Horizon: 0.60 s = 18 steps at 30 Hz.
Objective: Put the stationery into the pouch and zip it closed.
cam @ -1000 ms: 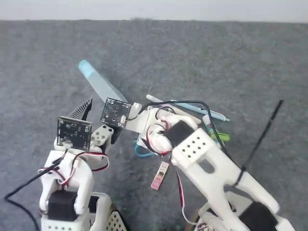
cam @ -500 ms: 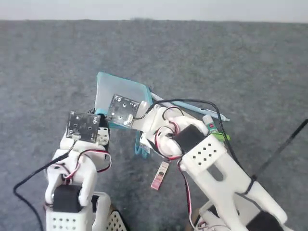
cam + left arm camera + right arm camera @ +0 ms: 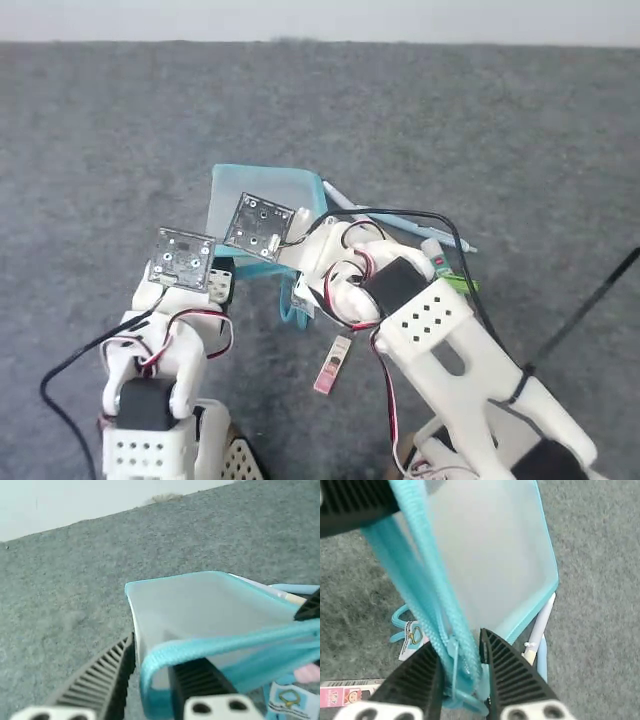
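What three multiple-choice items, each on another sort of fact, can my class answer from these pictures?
1. Where is the pink pack? A on the table; B in a box; C held aloft.
2. What colour is the pouch? A red; B teal; C yellow.
3. The right claw is: A open; B shut on nothing; C shut on the pouch.
1 A: it lies on the table.
2 B: its zip and edging are teal.
3 C: its fingers pinch the zip.

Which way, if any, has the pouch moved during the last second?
Yes. In the high view the pouch swung right, toward the unmoved blue pen, and now shows its broad side.
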Available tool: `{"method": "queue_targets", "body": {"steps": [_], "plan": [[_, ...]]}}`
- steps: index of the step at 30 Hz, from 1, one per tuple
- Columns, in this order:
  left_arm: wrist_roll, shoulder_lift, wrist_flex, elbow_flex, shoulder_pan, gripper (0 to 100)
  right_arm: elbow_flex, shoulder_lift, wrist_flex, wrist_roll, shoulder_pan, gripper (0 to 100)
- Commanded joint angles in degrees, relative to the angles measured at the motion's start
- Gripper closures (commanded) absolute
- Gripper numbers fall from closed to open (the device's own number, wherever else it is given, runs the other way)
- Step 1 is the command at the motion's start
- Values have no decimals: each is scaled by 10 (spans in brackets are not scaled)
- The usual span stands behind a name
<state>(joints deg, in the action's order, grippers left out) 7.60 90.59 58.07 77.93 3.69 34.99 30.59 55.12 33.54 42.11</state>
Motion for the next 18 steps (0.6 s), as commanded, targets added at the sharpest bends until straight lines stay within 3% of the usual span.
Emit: {"method": "queue_targets", "body": {"steps": [1, 6, 9, 12, 18], "plan": [[25, -4, -18, 10, -3, 987, 9, 33, -9, 18, -5, 991], [22, -4, -27, 13, 1, 991, 28, 27, -10, 29, -8, 990], [-17, -4, -40, 15, 2, 991, 29, 29, 7, 3, -23, 974], [-57, -4, -63, 16, 35, 991, 19, 37, 38, -45, -54, 889], [-94, -4, -93, 25, 78, 991, 11, 95, 147, -38, -68, 758]]}}
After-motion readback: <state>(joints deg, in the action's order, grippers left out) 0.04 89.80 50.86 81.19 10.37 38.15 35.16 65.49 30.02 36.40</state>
